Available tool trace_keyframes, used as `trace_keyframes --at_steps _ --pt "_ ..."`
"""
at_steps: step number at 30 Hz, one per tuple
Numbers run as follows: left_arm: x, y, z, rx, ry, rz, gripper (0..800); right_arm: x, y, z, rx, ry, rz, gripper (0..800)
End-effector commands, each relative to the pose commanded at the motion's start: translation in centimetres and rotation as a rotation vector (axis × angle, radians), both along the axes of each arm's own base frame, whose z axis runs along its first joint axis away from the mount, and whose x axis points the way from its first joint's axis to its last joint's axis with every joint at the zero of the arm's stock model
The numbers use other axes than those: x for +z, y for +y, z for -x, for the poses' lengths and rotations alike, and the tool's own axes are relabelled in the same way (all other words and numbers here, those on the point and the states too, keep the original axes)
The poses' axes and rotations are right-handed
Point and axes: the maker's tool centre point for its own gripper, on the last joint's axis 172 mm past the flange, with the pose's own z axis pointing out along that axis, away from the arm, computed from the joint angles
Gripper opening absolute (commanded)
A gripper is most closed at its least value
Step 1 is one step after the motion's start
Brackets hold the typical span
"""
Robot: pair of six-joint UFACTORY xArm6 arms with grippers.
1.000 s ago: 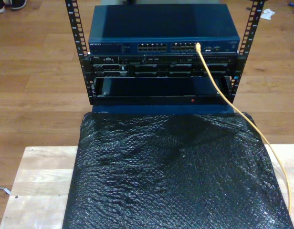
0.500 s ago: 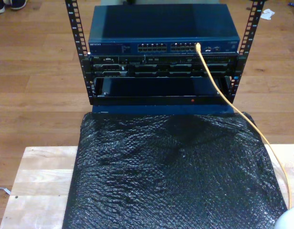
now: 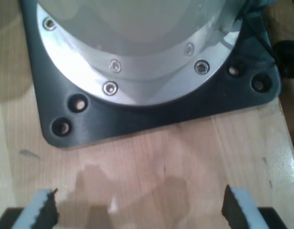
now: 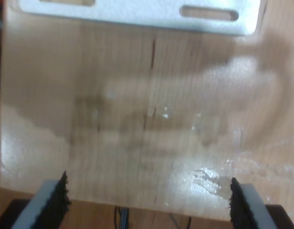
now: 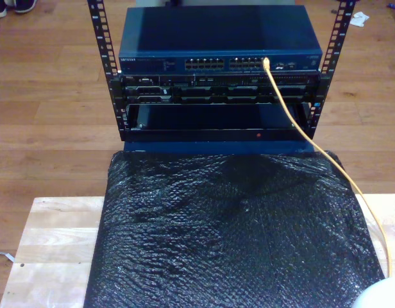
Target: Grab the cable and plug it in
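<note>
The yellow-orange cable (image 5: 326, 154) runs from a port on the blue network switch (image 5: 220, 38) down along the exterior view's right edge of the black sheet; its lower end passes out of sight near a white rounded arm part (image 5: 382, 298). My first gripper (image 3: 140, 210) is open above bare wood, facing a black base plate (image 3: 152, 114) with a silver flange. My second gripper (image 4: 147, 202) is open too, over glossy wood, with nothing between its fingers (image 4: 52, 199).
A black rack (image 5: 217, 106) holds the switch and darker units below it. A black bubble-wrap sheet (image 5: 229, 237) covers most of the wooden table (image 5: 53, 244). A white slotted bracket (image 4: 137, 12) lies on the wood ahead of my second gripper.
The white arm part has pushed further into the exterior view's bottom right corner. The cable and rack have not moved.
</note>
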Motion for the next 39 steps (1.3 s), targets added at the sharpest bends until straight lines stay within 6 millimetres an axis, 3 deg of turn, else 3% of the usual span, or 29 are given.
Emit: trace_keyframes --at_steps 39 --pt "0.02 0.04 -0.01 0.001 0.000 -0.002 800 -0.42 -0.13 -0.60 -0.048 -0.034 0.017 798"
